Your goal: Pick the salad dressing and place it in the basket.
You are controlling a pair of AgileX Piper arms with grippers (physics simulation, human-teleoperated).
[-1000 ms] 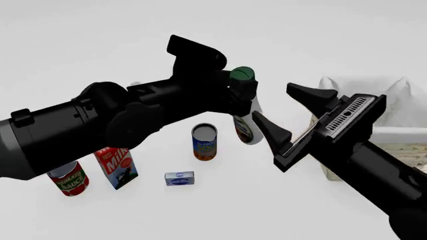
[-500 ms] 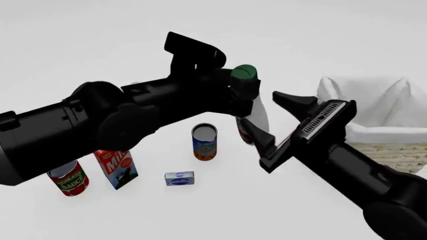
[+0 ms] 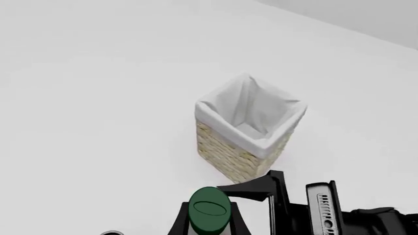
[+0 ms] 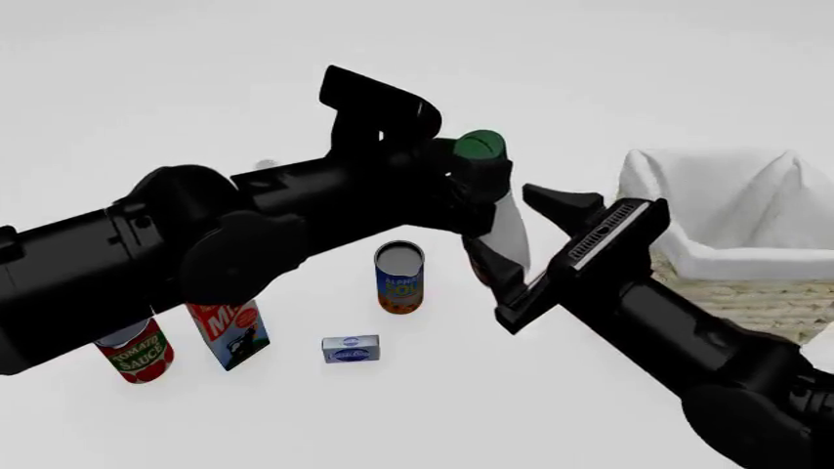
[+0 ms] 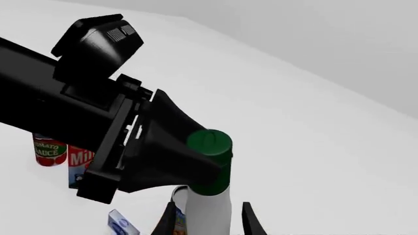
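Observation:
The salad dressing (image 4: 509, 233), a white bottle with a dark green cap (image 4: 479, 147), hangs tilted above the table. My left gripper (image 4: 463, 184) is shut on its cap. In the left wrist view the cap (image 3: 209, 213) sits between that gripper's fingers. My right gripper (image 4: 501, 219) is open, one finger on each side of the bottle's lower body (image 5: 209, 211); I cannot tell whether they touch it. The basket (image 4: 710, 262), straw wicker with white cloth lining, stands at the right; the left wrist view shows the basket (image 3: 225, 131) beyond the bottle.
On the table below stand a tomato sauce can (image 4: 135, 354), a milk carton (image 4: 229, 330), a blue and orange can (image 4: 398, 279) and a small blue box (image 4: 351, 348). My left arm spans the left half of the front view.
My right gripper has moved left, away from the basket, until its open fingers flank the bottle. The left gripper has carried the bottle slightly to the right.

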